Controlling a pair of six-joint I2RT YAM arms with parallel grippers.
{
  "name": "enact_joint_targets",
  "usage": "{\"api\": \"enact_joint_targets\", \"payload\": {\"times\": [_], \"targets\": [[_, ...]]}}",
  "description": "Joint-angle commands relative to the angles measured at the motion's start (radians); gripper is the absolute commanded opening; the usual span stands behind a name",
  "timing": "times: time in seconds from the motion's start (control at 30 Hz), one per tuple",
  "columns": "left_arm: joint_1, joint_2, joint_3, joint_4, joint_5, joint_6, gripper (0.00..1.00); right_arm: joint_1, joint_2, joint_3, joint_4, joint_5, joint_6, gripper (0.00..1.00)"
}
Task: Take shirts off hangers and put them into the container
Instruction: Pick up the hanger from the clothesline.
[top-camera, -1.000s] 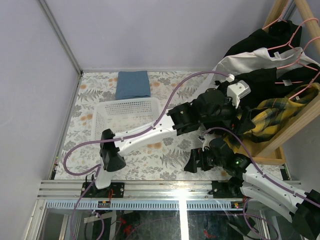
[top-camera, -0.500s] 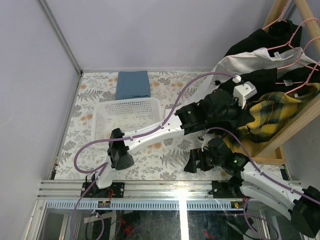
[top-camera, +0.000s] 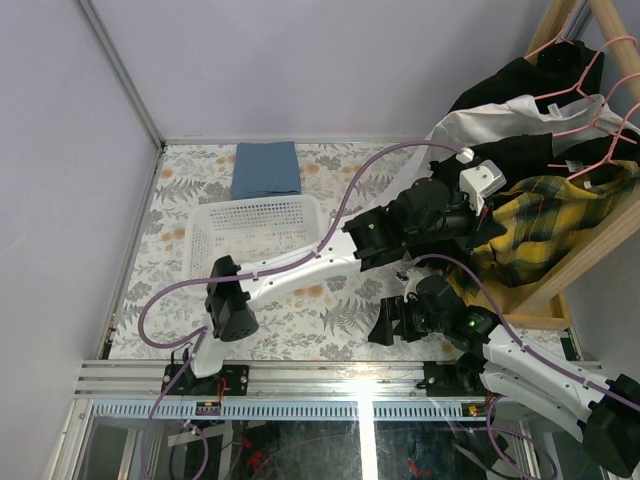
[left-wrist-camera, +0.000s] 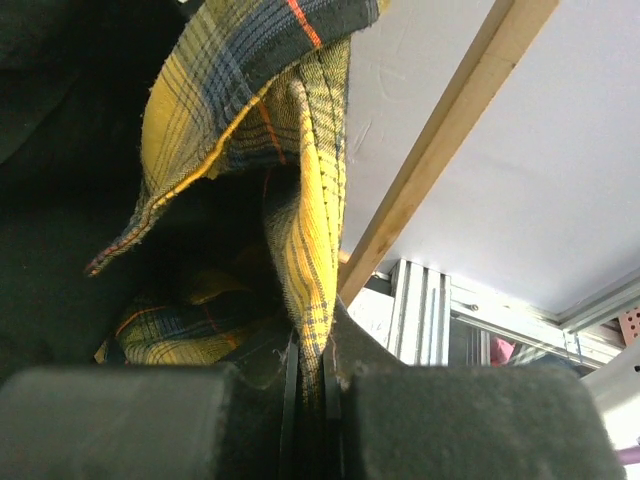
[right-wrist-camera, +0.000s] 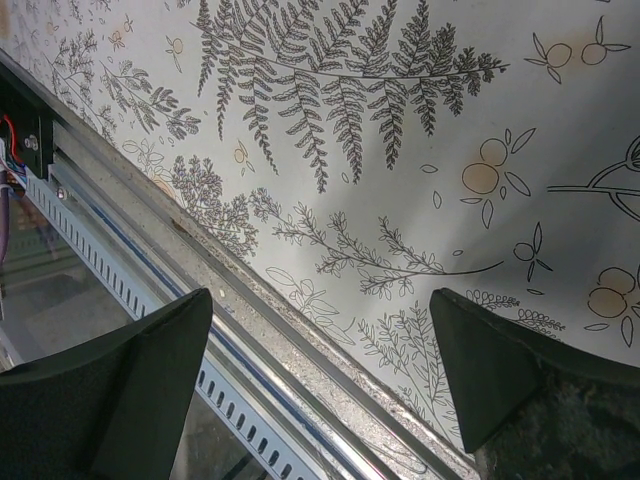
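- Left end effector (left-wrist-camera: 310, 390): clenched on a hem fold of the plaid shirt (left-wrist-camera: 305, 230). In the left wrist view the yellow-and-black cloth runs straight down into the closed jaws.
- Position: in the top view the left arm reaches across to the right side of the scene. Its tip meets the left edge of the plaid shirt, which hangs against the wooden rack (top-camera: 590, 250).
- Right end effector (right-wrist-camera: 320, 360): released, fingers spread wide with only the tabletop (right-wrist-camera: 400, 150) showing between them. It hovers low over the fern-printed surface, close to the metal rail at the near edge.
- Shirts: the black shirts (top-camera: 500, 90) and the white shirt (top-camera: 470, 125) are draped at the far right, above and left of the plaid one.
- Hangers (top-camera: 585, 70): pink wire, hooks up near the rack's top. Which garment sits on which hanger cannot be told.
- Container (top-camera: 197, 250): white perforated basket on the left half of the tabletop, well apart from the shirts, its perforated bottom in plain view. The left arm passes beside its near right corner.
- Blue cloth (top-camera: 266, 168): folded, lying just beyond the container's far side.
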Motion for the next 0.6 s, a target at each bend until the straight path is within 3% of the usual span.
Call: {"api": "enact_joint_targets", "payload": {"times": [0.0, 0.17, 0.57], "targets": [[0.011, -0.131, -0.110, 0.190, -0.046, 0.038, 0.00, 0.006, -0.006, 0.011, 0.014, 0.013, 0.009, 0.98], [0.018, -0.211, -0.212, 0.300, -0.117, 0.060, 0.00, 0.006, 0.007, 0.018, 0.021, 0.017, 0.003, 0.98], [0.024, -0.216, -0.204, 0.433, -0.108, 0.016, 0.00, 0.006, 0.001, 0.030, -0.002, 0.040, 0.012, 0.98]]}}
